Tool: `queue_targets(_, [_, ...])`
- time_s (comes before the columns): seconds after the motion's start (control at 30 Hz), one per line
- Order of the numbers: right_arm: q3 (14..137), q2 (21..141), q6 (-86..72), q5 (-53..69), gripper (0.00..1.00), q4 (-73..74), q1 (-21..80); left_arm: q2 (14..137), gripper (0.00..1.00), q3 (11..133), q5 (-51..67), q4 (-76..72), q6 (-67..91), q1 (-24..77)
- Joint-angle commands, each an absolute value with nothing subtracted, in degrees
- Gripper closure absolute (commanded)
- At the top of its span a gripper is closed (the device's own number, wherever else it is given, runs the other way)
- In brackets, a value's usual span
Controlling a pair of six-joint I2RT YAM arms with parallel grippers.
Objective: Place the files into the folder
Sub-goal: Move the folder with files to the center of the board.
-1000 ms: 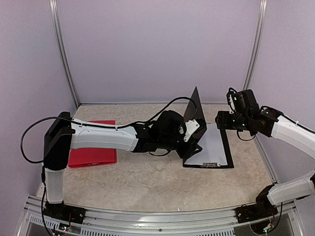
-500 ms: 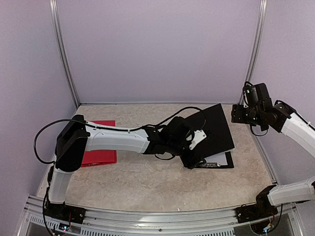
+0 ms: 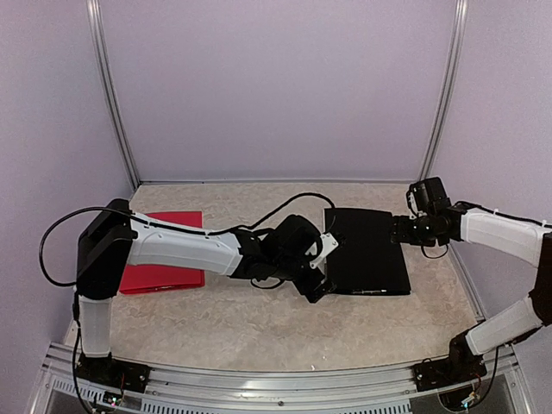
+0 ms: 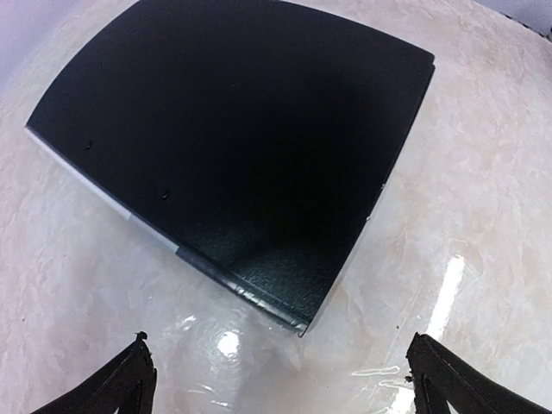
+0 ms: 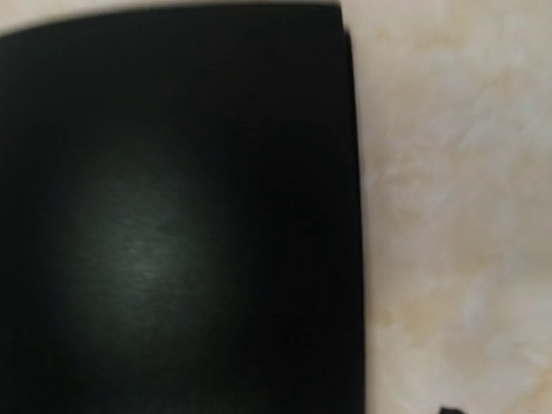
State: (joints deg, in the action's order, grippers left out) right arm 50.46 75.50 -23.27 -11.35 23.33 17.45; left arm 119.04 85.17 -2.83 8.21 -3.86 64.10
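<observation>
Two folders lie on the marbled tabletop [image 3: 259, 319]: a red folder [image 3: 168, 274] at the left, partly under the left arm, and a black folder [image 3: 366, 254] right of centre, closed and flat. The left end effector [image 3: 317, 276] sits just beside the black folder's near-left corner. In the left wrist view its fingers [image 4: 121, 384] stand wide apart at the two bottom corners of the frame, with only bare, glossy tabletop between them, so this end effector [image 4: 280, 379] has hold of nothing. The closed folder [image 4: 233, 147] lies a little ahead of the fingertips with one corner turned toward them. The files [image 4: 121, 207] show only as a thin pale strip along one edge of the cover, so they are inside the folder, and no loose sheets can be seen on the tabletop. The right end effector [image 3: 398, 231] is at the folder's right edge, near its far corner. Its own camera gives a blurred close view of the black cover [image 5: 172, 216] filling the left side, with tabletop to the right. The fingers barely enter that frame, so I cannot tell how far this end effector is open or whether it touches the folder.
</observation>
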Motion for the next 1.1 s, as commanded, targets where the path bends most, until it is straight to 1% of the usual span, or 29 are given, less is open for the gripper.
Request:
queue_targets(0.0, [47.95,80.66,-22.59,-2.64,0.21,14.62,14.06,112.06,0.01,82.36,-11.60,8.24,-0.34,64.37])
queue_targets(0.23, [47.55,89.47,-22.00,2.01,0.21,8.67,9.90,106.42,0.01,78.75,-20.99,14.01,7.97,64.37])
queue_targets(0.43, [49.95,96.76,-21.55,4.86,0.21,5.31,7.58,100.75,0.01,73.89,-26.20,15.60,11.92,64.19])
queue_targets(0.5, [51.25,100.00,-21.22,6.19,0.22,4.91,7.23,99.71,0.01,73.23,-29.55,18.84,15.50,63.49])
queue_targets(0.6, [52.60,103.16,-20.89,8.64,0.22,4.29,7.13,98.06,0.01,72.26,-29.44,23.55,20.98,60.57])
queue_targets(0.7, [53.07,105.24,-20.42,13.01,0.24,2.93,7.14,95.12,0.01,69.40,-27.78,25.15,24.83,57.13])
queue_targets(0.8, [52.80,105.69,-20.72,14.51,0.26,1.90,8.76,91.60,0.01,65.93,-28.08,25.45,26.80,54.63])
queue_targets(1.07, [54.70,107.04,-26.87,10.64,0.28,-1.78,18.84,83.90,0.01,61.72,-29.63,31.46,32.98,45.82])
